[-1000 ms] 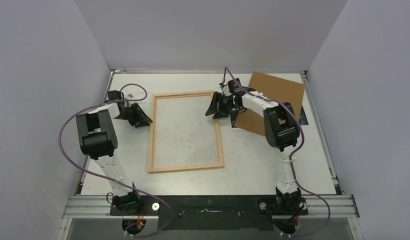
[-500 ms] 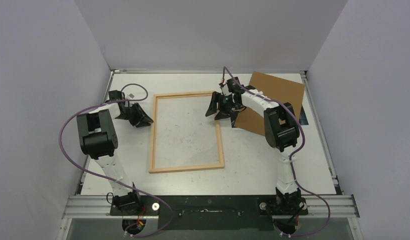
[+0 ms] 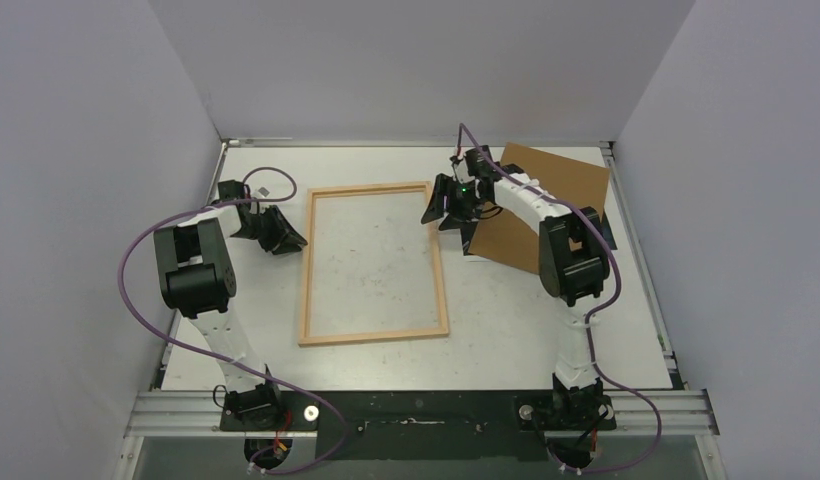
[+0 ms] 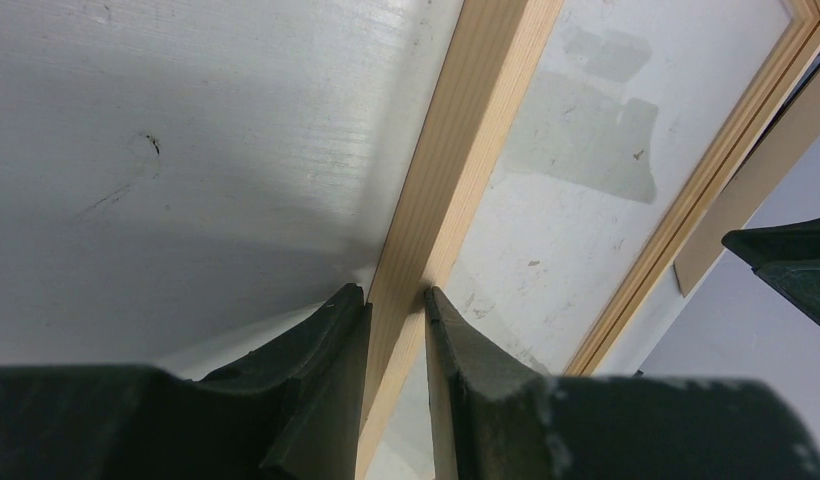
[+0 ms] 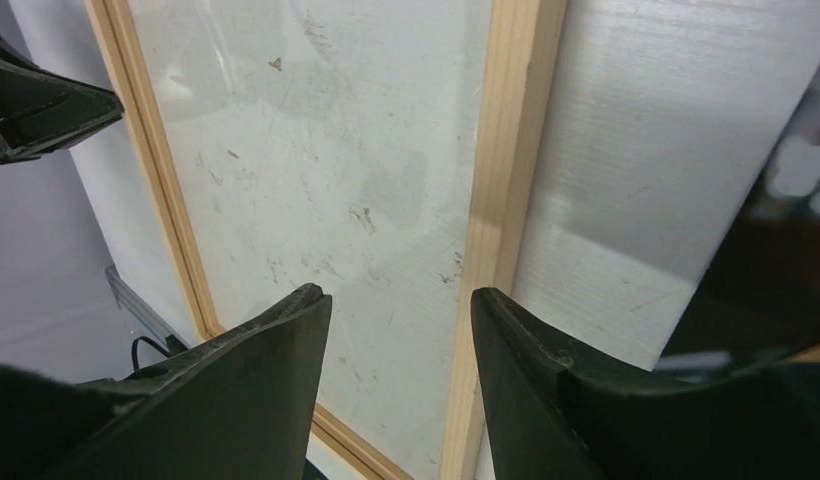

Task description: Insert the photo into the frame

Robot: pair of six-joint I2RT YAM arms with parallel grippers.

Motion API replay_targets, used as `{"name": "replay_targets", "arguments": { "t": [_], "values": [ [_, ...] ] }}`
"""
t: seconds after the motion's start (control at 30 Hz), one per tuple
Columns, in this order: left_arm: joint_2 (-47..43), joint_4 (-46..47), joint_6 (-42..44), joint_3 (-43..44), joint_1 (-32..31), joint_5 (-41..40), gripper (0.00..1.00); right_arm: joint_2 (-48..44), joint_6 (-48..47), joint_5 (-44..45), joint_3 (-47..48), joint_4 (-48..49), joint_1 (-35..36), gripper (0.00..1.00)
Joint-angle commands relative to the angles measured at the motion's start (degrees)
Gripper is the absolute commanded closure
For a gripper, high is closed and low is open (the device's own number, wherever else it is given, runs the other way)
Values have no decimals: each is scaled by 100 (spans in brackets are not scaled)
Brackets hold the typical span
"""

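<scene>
The light-wood frame (image 3: 306,270) lies flat mid-table, with bare table showing through it. My left gripper (image 3: 288,238) is at the frame's left rail (image 4: 476,130). Its jaws are shut on that rail, one finger on each side (image 4: 396,292). My right gripper (image 3: 442,217) hovers over the upper part of the right rail (image 5: 511,150). It is open with nothing between its fingers (image 5: 398,293). The photo is mostly hidden under a brown board. Only a white corner (image 3: 473,250) and a dark glossy edge (image 5: 776,260) show.
The brown backing board (image 3: 546,200) lies at the back right, tilted, just right of the right gripper. White walls enclose the table on the left, back and right. Purple cables loop from both arms.
The right gripper has shifted slightly right and toward the back, still over the right rail. The left gripper and the frame have stayed put.
</scene>
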Motion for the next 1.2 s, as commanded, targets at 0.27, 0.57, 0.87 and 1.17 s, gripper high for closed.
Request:
{"name": "replay_targets", "arguments": {
  "t": [0.27, 0.57, 0.87, 1.17],
  "values": [
    [165, -196, 244, 49, -1, -533, 70, -248, -246, 1071, 343, -343, 11, 45],
    [-83, -239, 174, 165, -8, -319, 55, 132, -316, 1298, 476, -373, 179, 51],
    [-411, -291, 102, 179, -9, -197, 42, 283, -421, 1364, 447, -469, 375, 52],
    [-736, -396, 109, -296, -90, -251, 41, 65, -595, 1543, 61, -586, 524, 48]
  ]
}}
